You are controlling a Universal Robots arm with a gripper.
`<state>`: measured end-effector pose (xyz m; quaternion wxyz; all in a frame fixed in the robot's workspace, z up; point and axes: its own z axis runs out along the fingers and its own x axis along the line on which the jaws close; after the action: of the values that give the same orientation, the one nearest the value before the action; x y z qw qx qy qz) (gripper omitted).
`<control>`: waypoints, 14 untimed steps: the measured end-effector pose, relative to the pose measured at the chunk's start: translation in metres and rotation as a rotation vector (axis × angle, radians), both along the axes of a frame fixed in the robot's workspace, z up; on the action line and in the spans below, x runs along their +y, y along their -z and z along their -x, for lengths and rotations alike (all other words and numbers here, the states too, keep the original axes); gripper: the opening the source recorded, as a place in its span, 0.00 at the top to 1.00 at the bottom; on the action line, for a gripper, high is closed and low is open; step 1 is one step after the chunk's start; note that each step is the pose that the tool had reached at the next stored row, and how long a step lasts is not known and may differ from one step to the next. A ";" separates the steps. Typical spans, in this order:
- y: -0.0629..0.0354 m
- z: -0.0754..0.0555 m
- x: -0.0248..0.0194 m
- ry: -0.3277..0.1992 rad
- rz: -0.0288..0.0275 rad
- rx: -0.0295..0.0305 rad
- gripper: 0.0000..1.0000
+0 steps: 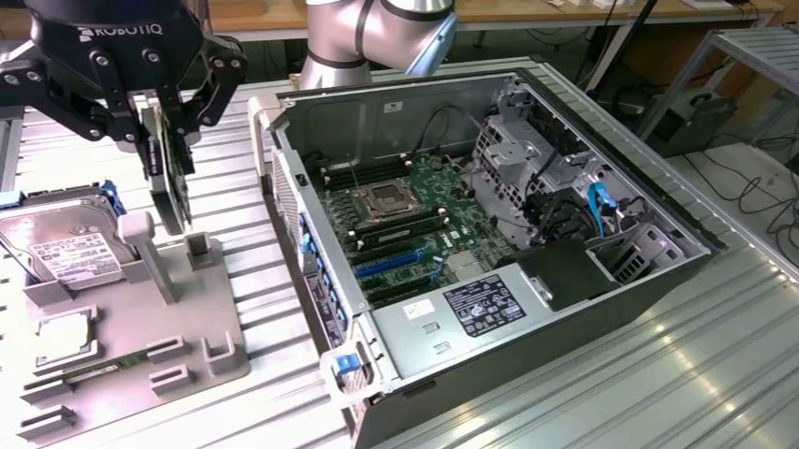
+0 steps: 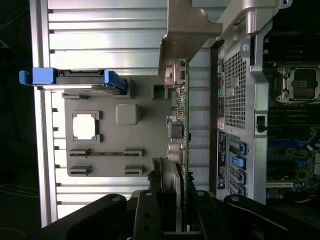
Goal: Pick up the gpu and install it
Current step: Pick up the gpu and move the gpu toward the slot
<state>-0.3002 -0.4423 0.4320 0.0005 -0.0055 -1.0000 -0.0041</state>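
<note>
Your black gripper point(image 1: 160, 129) clamps the thin green gpu card point(image 1: 171, 192) with its silver bracket over the grey plastic fixture point(image 1: 187, 318); carry it upright, clearing the wall of the open metal case point(image 1: 374, 122).

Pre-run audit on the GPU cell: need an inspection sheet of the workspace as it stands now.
Surface: slatted aluminium table with a grey parts fixture on it.
Job's things: gpu held upright over the fixture, not in the open PC case; motherboard exposed.
Clutter: hard drive, CPU and memory stick in the fixture.
Grippers: gripper shut on the gpu.
Cables: blue lead and black leads inside the case; floor cables at the exterior view's right.
Surroundings: wooden bench behind; metal rack.
</note>
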 end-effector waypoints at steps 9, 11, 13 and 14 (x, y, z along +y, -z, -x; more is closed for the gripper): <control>0.0000 -0.008 0.0000 0.000 0.0000 0.0000 0.72; 0.0000 -0.009 0.0000 0.000 0.0001 0.0000 0.72; 0.0001 -0.011 0.0000 0.000 -0.0001 -0.0001 0.72; 0.0000 -0.012 0.0000 0.000 0.0000 0.0000 0.72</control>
<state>-0.2886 -0.4423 0.4320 0.0005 -0.0055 -1.0000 -0.0042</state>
